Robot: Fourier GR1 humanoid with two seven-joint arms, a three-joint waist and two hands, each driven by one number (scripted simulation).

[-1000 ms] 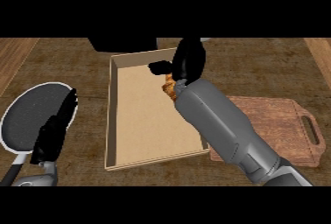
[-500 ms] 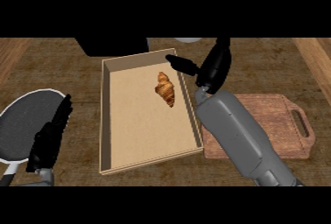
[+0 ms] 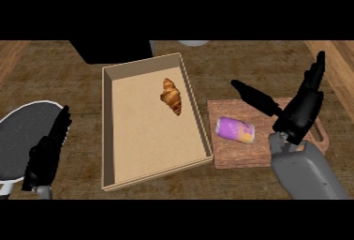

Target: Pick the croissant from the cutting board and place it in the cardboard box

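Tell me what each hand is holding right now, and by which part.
Nothing is held. The right hand is open above the cutting board, the left hand open over the dark frying pan. The croissant lies untouched in the cardboard box.

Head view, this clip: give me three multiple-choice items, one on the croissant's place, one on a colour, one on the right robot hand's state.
1. Where is the croissant?
A. on the cutting board
B. in the cardboard box
C. in the right robot hand

2. What colour is the can on the cutting board?
A. purple
B. green
C. red

3. How is the right robot hand?
A. shut on the croissant
B. open
C. out of view

Key: 1 B, it lies inside the cardboard box; 2 A, the can is purple with orange; 3 B, its fingers are spread above the board, holding nothing.
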